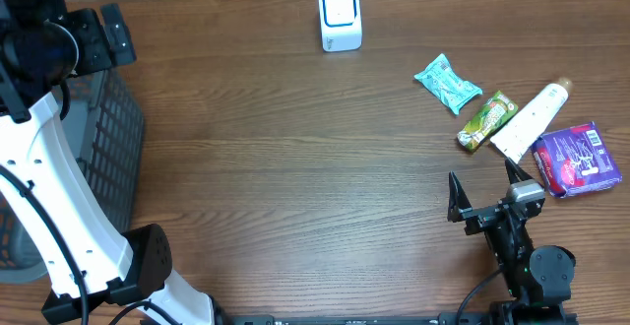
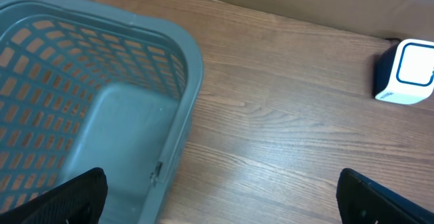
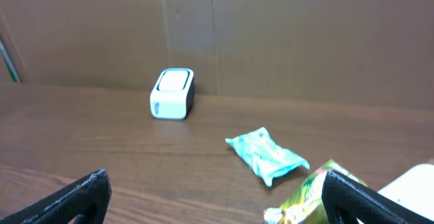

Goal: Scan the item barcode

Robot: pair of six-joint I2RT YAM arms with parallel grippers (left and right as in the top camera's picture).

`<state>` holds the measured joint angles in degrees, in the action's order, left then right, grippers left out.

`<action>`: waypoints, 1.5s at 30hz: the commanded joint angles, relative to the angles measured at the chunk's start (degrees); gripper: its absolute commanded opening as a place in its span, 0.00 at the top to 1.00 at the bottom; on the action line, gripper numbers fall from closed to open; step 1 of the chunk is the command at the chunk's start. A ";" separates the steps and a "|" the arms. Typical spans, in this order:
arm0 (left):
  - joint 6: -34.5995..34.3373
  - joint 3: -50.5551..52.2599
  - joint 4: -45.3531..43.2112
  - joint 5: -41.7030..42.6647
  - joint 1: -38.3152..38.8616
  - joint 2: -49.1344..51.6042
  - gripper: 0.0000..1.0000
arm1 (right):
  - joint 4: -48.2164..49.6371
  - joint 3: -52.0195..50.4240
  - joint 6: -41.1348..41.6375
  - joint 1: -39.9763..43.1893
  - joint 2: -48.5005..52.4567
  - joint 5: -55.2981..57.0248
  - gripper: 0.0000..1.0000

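1. Only the overhead view takes in all 4 items, grouped at the right of the desk [image 1: 295, 148]: a teal packet [image 1: 448, 84], a green snack packet [image 1: 487, 120], a white tube [image 1: 532, 118] and a purple box [image 1: 576, 160]. The green snack packet lies just beside the white tube, and the tube's broad end lies just beside the purple box.
2. The scanner [image 1: 340, 17], a white block with a blue-edged face, stands at the far edge of the desk, well apart from the items.
3. The right wrist view shows the scanner, the teal packet, the green snack packet and a corner of the white tube. The purple box falls outside it.
4. The left wrist view shows none of the 4 items, only the basket [image 2: 102, 115] and the scanner at its right border.
5. The right tool [image 1: 484, 189] is released, its 2 fingers spread and grasping nothing, near the white tube and the purple box.
6. The left tool [image 2: 222, 176] is also released, its 2 fingers spread to the lower corners of its own view, with the rim of the basket below it.
7. The desk is brown wood grain. A cardboard wall [image 3: 305, 34] rises behind it.
8. The basket is grey-blue plastic at the left of the desk. Its lattice walls and smooth floor are in plain sight.
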<state>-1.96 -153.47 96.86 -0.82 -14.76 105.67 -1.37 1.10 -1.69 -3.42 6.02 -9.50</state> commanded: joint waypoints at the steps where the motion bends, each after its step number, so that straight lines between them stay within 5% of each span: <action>1: -0.83 -0.33 -0.07 0.44 -0.22 0.42 0.00 | -2.60 -0.63 2.64 -0.24 -3.89 -0.28 0.00; 30: -0.79 2.34 -0.07 0.39 0.17 -0.24 0.00 | -2.45 -0.63 6.84 -0.35 -5.86 -0.61 0.00; 35: -0.83 19.89 -5.09 0.59 0.17 -11.13 0.00 | -2.45 -0.63 6.84 -0.35 -5.86 -0.61 0.00; 40: -0.46 48.24 -26.73 2.91 0.22 -30.08 0.00 | -2.45 -0.63 6.84 -0.35 -5.86 -0.61 0.00; 45: 7.98 71.80 -45.20 9.68 0.22 -47.19 0.00 | -2.45 -0.63 6.84 -0.35 -5.86 -0.61 0.00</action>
<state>-0.10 -93.56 57.63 2.94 -14.72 67.77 -4.12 1.06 4.71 -3.49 0.69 -10.07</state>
